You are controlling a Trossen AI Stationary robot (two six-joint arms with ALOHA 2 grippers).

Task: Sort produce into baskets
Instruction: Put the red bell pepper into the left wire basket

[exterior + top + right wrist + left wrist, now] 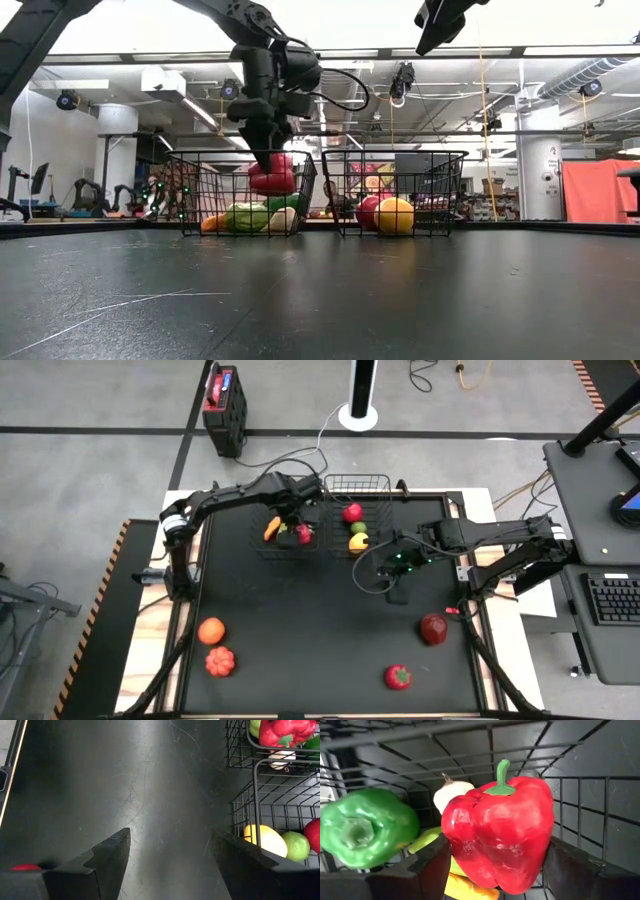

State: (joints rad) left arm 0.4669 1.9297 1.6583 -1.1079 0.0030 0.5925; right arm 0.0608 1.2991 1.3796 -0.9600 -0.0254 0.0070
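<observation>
Pepper position decides what we do next: the red pepper (496, 832) sits clamped between our left gripper's (270, 165) fingers, stem up, hanging just inside the left basket (200, 195) above a green pepper (365, 827) and garlic (451, 792). Release looks like the remaining step. Our right gripper (167, 865) waits over bare table beside the right basket (385, 490), fingers apart and empty.

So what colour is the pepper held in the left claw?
Red, with a green stem. The pepper in the left claw shows best in the left wrist view.
</observation>
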